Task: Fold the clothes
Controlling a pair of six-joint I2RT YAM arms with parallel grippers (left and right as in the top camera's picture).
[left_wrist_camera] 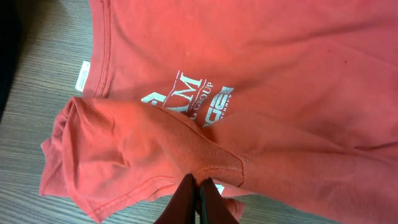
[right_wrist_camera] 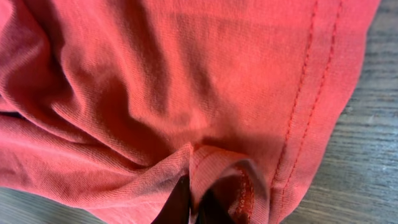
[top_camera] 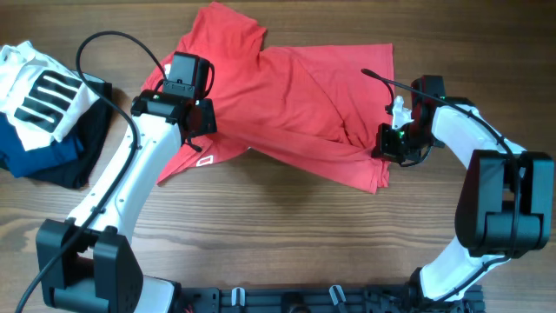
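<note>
The red T-shirt (top_camera: 295, 104) lies crumpled across the middle of the wooden table, partly folded over itself. My left gripper (top_camera: 198, 117) is shut on a fold of the shirt near its left sleeve; in the left wrist view the jaws (left_wrist_camera: 199, 186) pinch red cloth below the white lettering (left_wrist_camera: 193, 99) and near the small white tag (left_wrist_camera: 81, 75). My right gripper (top_camera: 388, 141) is shut on the shirt's right edge; in the right wrist view the jaws (right_wrist_camera: 191, 196) hold a hemmed fold of the red T-shirt (right_wrist_camera: 186, 81).
A white garment with black stripes (top_camera: 39, 91) lies on folded navy (top_camera: 35, 152) and black (top_camera: 82, 148) garments at the far left. Bare wooden table (top_camera: 287, 235) runs along the front. A black cable (top_camera: 113, 43) arcs over the left arm.
</note>
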